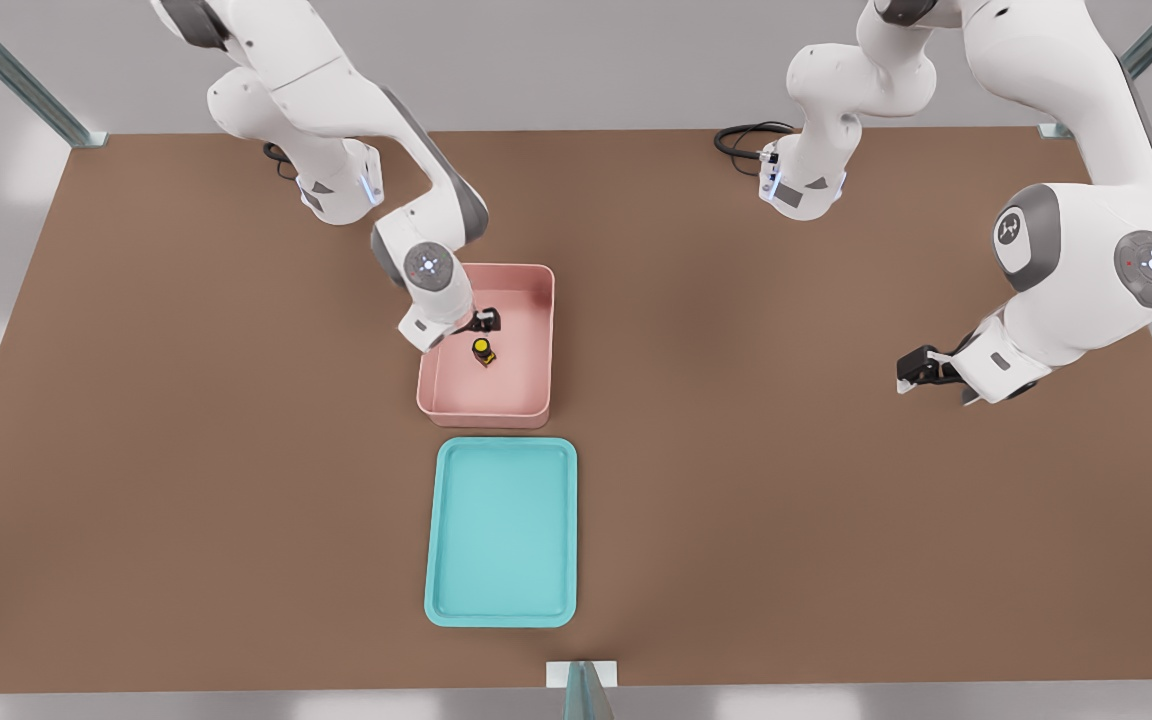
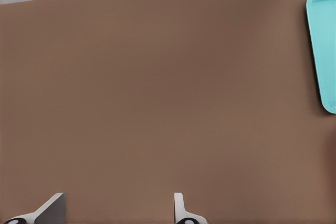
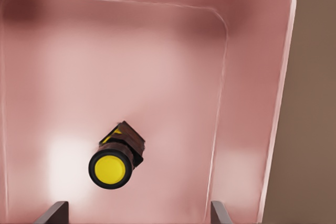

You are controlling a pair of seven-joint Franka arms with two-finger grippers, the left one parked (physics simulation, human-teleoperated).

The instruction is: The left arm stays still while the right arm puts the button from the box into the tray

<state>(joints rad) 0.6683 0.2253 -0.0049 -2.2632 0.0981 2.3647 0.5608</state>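
gripper (image 1: 484,322) is hanging inside the box (image 1: 536,300) with jaws spread apart, and the button (image 1: 483,351) sits just ahead of them, uncaught, slightly off-center.

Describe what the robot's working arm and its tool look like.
The right arm is glossy white with rounded segments, grey joint panels and a round grey cap with small blue-white lights. Its tool, over the pink box, is small and black; the wrist view shows two dark fingertips.

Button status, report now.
Tool open, over the box, just behind the button. Button loose on box floor, not gripped. Tray waiting in front of box. Nothing between tool and button.
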